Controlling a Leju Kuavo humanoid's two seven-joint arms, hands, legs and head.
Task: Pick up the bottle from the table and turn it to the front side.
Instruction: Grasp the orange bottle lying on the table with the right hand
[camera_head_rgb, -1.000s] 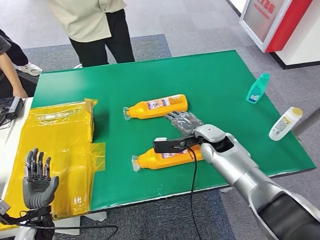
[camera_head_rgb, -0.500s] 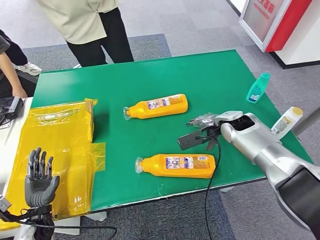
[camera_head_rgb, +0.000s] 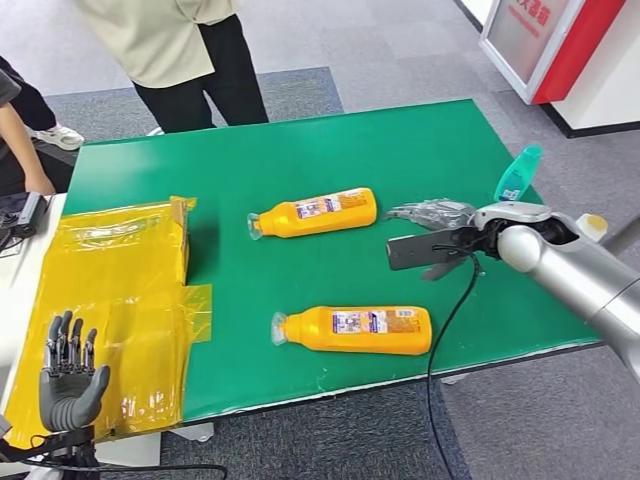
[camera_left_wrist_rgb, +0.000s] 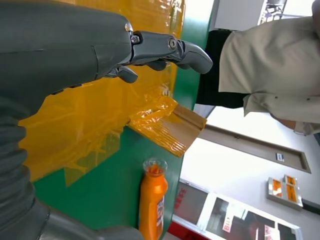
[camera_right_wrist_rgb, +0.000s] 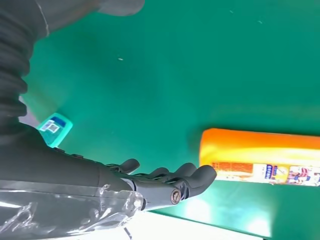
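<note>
Fingers (camera_head_rgb: 423, 213) of my right hand (camera_head_rgb: 441, 215) were spread and held nothing, hovering above the tabletop (camera_head_rgb: 423, 150); my left hand (camera_head_rgb: 68, 375) was open too. I judged the next move a reach back. Two orange bottles lay flat: the near bottle (camera_head_rgb: 355, 329) label up, the far bottle (camera_head_rgb: 317, 212) beyond. One teal bottle (camera_head_rgb: 517, 175) and one white bottle (camera_head_rgb: 591, 224) stood by the edge.

indoor demo or lab space | grey carpet floor (camera_head_rgb: 423, 50) | green-covered table (camera_head_rgb: 423, 150) | red-and-white display stand (camera_head_rgb: 558, 45) | person (camera_head_rgb: 189, 50) standing by

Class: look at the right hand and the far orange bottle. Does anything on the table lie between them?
Nothing visible does. The right hand hovers open beside the base of the far orange bottle, with only bare green table between them.
</note>
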